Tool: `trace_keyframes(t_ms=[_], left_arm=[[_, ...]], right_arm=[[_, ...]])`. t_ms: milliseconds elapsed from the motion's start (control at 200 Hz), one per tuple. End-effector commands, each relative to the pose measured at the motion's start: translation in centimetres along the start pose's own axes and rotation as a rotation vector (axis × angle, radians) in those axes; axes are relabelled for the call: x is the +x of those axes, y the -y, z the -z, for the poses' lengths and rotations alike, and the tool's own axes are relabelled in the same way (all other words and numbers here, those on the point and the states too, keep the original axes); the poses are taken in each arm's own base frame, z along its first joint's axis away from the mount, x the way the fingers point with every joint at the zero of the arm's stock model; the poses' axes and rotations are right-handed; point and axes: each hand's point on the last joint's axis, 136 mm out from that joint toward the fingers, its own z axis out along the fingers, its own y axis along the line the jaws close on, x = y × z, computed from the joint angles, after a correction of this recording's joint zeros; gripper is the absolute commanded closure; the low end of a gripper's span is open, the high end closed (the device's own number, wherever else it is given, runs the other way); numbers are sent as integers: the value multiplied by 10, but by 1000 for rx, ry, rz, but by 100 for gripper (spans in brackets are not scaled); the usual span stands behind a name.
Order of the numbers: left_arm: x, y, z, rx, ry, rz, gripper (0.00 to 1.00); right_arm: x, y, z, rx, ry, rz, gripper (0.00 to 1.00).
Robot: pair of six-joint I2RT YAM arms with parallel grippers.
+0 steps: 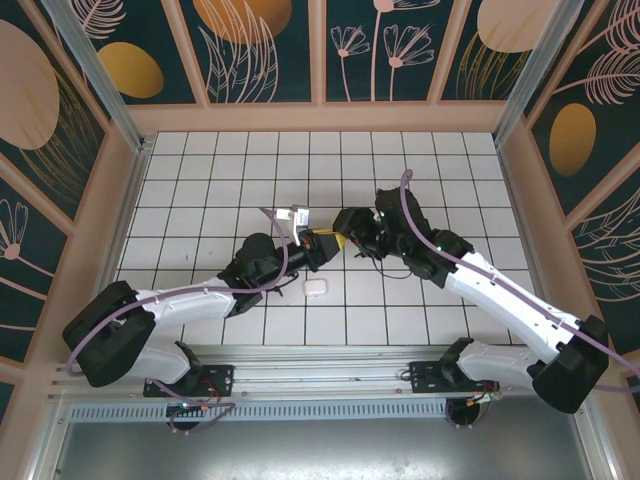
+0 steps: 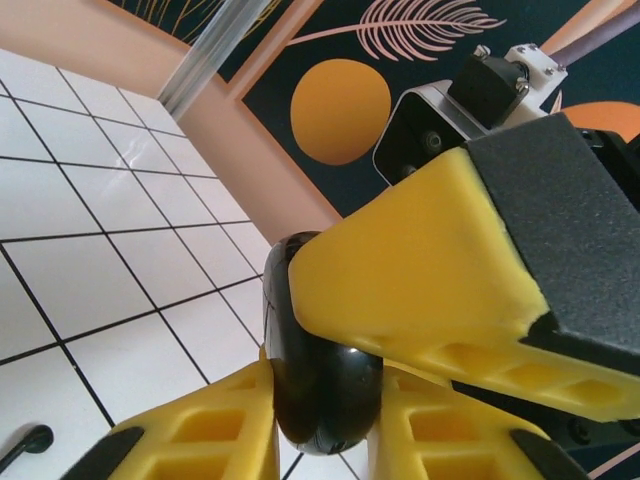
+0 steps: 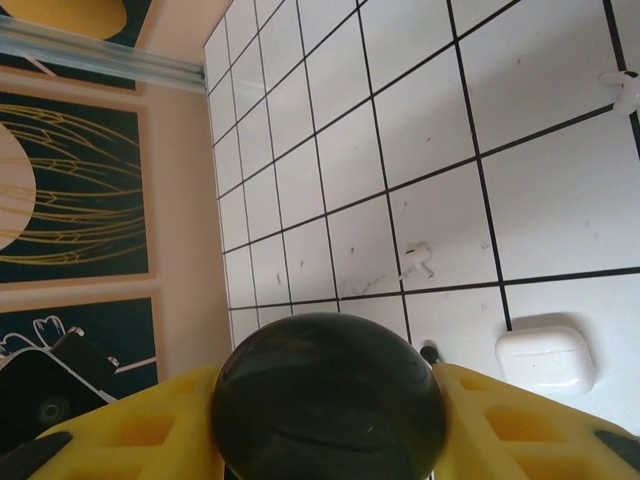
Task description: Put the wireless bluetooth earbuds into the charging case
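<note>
Gripping the glossy black case (image 3: 325,390) at bottom centre, the right gripper (image 3: 330,420) spans its width; the left gripper (image 2: 320,430) clamps its wide faces. Two white earbuds (image 3: 418,258) lie mid-frame and upper right: probably light, slick, best nipped across the stem.

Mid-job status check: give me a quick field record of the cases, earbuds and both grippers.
black case: held between both grippers
left gripper: shut on black case
right gripper: opening, black case still between fingers
white case: lid closed, lying on table
near white earbud: loose on table
far white earbud: loose on table
</note>
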Motion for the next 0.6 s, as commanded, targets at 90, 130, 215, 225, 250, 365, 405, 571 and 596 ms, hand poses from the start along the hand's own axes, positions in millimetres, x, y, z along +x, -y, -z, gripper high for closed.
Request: trace_keyframes(t_ms=[90, 130, 215, 225, 250, 365, 405, 571, 596], left_arm=[[-24, 32, 3, 108, 83, -11, 98], [-25, 33, 4, 109, 84, -11, 100], [-26, 35, 8, 105, 84, -16, 100], [-27, 35, 8, 104, 86, -16, 100], [-29, 37, 11, 105, 91, -18, 100], [-38, 44, 22, 116, 108, -13, 100], [-43, 48, 26, 129, 116, -2, 100], [-64, 73, 42, 229, 137, 66, 100], [-66, 78, 43, 246, 133, 71, 100]], right_arm=[[3, -14, 7, -77, -13, 12, 40], [1, -18, 11, -100, 3, 25, 36], [-8, -30, 26, -158, 67, 59, 31], [-9, -30, 28, -162, 76, 64, 30], [-12, -34, 33, -178, 97, 75, 30], [-28, -51, 69, -290, 231, 160, 30], [-30, -56, 80, -331, 265, 186, 32], [-25, -86, 118, -573, 332, 315, 46], [-22, -90, 120, -599, 326, 334, 46]])
